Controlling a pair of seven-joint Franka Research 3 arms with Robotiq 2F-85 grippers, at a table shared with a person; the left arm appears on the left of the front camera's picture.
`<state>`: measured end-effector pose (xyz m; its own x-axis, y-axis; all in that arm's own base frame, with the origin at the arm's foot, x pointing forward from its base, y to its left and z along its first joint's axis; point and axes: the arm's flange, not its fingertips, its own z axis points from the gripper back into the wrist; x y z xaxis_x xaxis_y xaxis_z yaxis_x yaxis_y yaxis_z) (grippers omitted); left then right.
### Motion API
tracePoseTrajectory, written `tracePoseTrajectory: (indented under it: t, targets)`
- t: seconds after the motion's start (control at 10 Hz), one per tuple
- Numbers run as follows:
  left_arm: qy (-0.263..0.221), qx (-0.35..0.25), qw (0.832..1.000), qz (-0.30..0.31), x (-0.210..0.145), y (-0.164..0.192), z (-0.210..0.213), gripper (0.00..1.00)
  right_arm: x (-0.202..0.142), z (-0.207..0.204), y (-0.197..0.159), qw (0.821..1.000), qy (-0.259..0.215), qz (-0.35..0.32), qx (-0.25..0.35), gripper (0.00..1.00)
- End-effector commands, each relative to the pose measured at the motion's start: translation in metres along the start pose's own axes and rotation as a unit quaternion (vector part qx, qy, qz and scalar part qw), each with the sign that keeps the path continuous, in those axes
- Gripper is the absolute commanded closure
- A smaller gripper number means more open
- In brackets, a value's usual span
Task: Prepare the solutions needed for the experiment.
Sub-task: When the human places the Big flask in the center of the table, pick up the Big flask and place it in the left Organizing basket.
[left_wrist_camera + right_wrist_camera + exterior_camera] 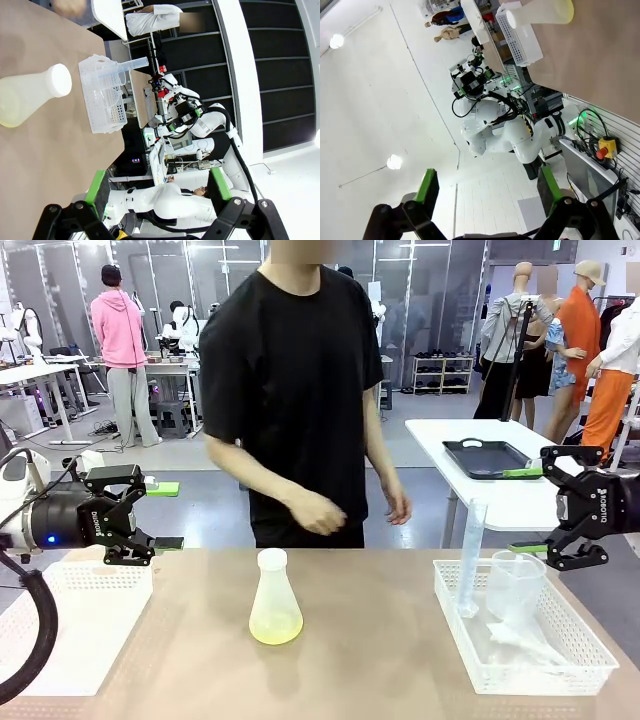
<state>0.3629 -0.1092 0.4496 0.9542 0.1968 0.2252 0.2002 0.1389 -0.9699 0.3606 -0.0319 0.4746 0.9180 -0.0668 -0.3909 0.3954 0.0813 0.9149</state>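
Note:
A frosted conical flask [275, 595] stands upright at the middle of the table, capped by a white round stopper [271, 559]. The solutions [275, 628] show as a shallow pale yellow-green layer in its wide base. My left gripper [165, 515] hovers open at the table's left end, above and left of the flask. At the right end my right gripper [525, 510] hangs open, level with the top of the cylinder in the right-hand basket. Both are empty. The left wrist view shows the flask [27, 95] beyond its open gripper [157, 187]. In the right wrist view the flask [545, 12] lies far past the open gripper [486, 187].
A person in a black T-shirt stands at the far edge, hands [320, 512] low behind the flask. A white basket [555, 675] at the right holds a graduated cylinder [470, 560] and a clear beaker [515, 585]. Another white basket [70, 625] sits at the left.

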Motion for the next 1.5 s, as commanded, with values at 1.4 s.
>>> tracePoseTrajectory:
  t: [1.4]
  targets:
    - [0.052, 0.050, 0.947, -0.312, 0.051, 0.051, -0.026, 0.00, 0.000, -0.001, 0.002, 1.000, -0.003, -0.004, 0.000, 0.00]
